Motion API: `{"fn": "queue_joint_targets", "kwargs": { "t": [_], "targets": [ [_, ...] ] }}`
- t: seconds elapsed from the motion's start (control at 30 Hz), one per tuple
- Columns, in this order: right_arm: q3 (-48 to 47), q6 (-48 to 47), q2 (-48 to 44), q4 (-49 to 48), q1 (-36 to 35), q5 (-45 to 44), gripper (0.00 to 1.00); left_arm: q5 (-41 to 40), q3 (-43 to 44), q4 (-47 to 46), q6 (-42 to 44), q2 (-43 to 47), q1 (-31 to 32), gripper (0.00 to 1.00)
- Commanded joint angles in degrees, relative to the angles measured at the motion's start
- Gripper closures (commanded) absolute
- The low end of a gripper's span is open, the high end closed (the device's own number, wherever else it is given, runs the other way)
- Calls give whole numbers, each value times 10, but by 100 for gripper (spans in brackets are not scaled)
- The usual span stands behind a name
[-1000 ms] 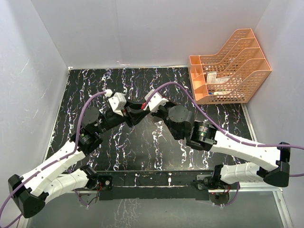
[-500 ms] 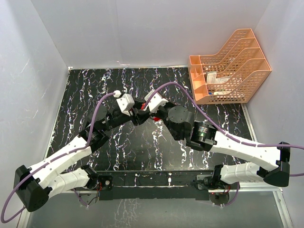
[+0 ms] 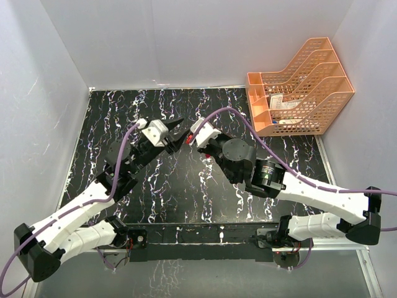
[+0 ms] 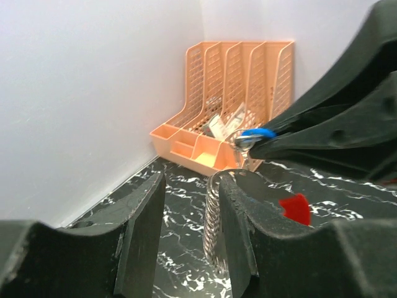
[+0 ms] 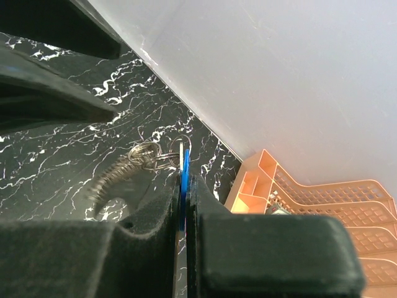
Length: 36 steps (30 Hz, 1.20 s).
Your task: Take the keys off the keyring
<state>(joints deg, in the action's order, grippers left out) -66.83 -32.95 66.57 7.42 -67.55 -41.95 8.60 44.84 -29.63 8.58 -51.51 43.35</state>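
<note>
Pinches the tiny key with the blue head (image 5: 185, 162) edge-on in the right hand (image 5: 184, 181), shut tight on it, above the middle of the black, white-veined counter (image 3: 111, 112). Dangles the thin silvery wire keyring (image 5: 146, 153) and a silvery spring-like coil (image 4: 214, 217) off that key toward the left. Sets the left hand (image 4: 191, 186) open around the coil, gripping nothing; cannot tell if touching the finger beside it.

Could drag the key out of so thin a pinch on any tug at the coil. Could merely stretch the coil instead of working the keyring open. Could knock fingertips together, being so close.

Hides the key's blade inside the right fingers. Cannot make out how key threads onto keyring, nor what the red patch (image 4: 296, 208) belongs to. Shows neither key nor keyring clearly from above.
</note>
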Motion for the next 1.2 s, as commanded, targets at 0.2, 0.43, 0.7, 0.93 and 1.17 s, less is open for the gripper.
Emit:
{"fn": "queue_joint_targets", "kwargs": {
  "t": [0.2, 0.43, 0.7, 0.93, 1.17],
  "targets": [
    [4, 6, -32, -47, -8, 12, 100, -19, 39, -30, 33, -56, 2, 61],
    [6, 7, -33, -46, -9, 11, 100, -6, 37, -54, 31, -54, 3, 61],
    [6, 7, -32, -49, -10, 10, 100, 28, 31, -71, 9, -49, 3, 61],
    [6, 7, -30, -51, -10, 10, 100, 99, 27, -81, -16, -63, 2, 61],
    [9, 4, -34, -55, -10, 5, 100, 112, 15, -74, -30, -52, 3, 61]
  ]
}}
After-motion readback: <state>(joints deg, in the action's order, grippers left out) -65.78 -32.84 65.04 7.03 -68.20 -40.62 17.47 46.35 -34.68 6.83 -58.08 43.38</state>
